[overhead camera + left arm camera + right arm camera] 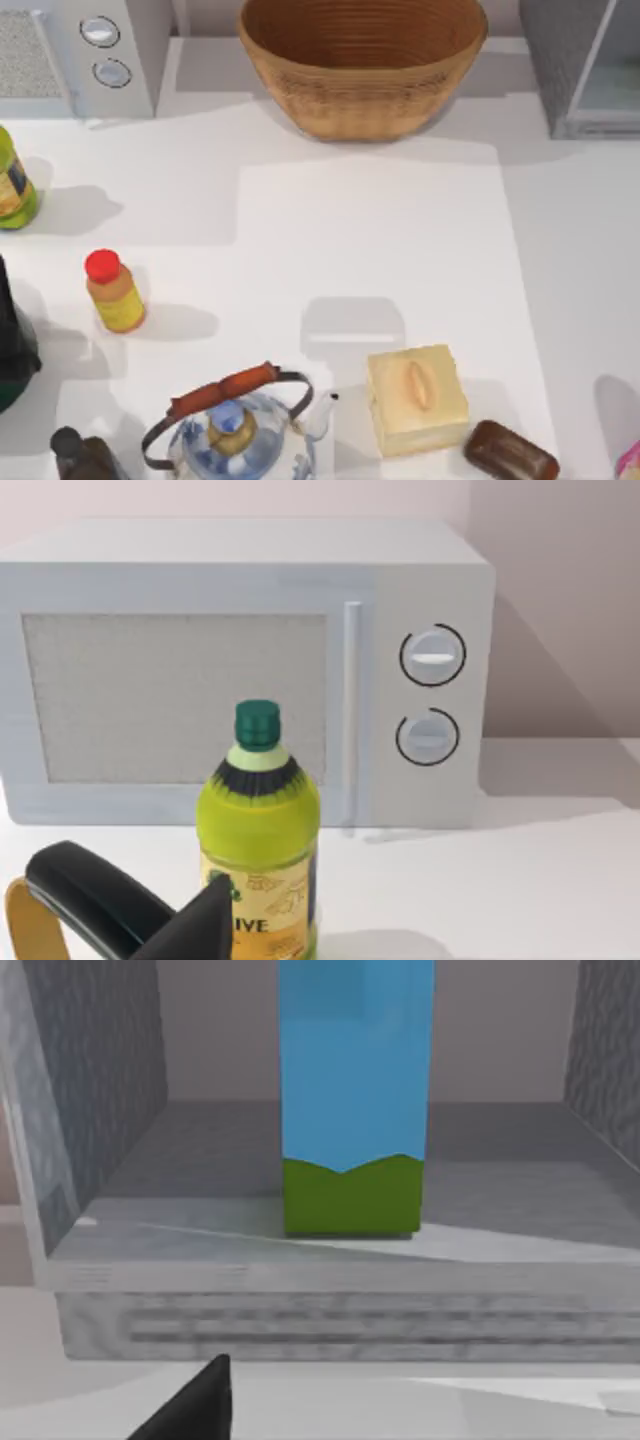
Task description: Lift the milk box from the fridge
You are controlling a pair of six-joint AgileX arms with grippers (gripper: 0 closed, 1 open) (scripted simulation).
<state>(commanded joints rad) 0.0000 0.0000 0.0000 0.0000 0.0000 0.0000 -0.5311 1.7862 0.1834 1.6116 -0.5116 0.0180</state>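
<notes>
A black fingertip (195,1405) of the right gripper sits closest to the lens in the right wrist view. Beyond it, the milk box (355,1100) stands upright on the floor of the fridge (110,1110), well apart from that fingertip, light blue above a green band. Whether the right claw is released or clenched cannot be told, since only one finger edge is visible.

From above, the fridge (560,60) occupies the table's 1 o'clock corner, dark grey with a pale inner panel. A woven basket (362,62) sits at 12 o'clock, and a light grey microwave (85,55) with two round knobs at 11 o'clock. Toward 6 o'clock lie a squat cream-yellow box (415,398), a blue-and-white kettle (232,435) and a brown bar (510,455). A small red-capped bottle (113,292) stands at 8 o'clock.

The left wrist view faces the microwave (240,670) head-on, with a yellow-green oil bottle (258,830) in front of it and a dark finger (200,925) of the left gripper beside the bottle's base. That claw's state cannot be told either. The top view catches that bottle (15,185) at 9 o'clock.
</notes>
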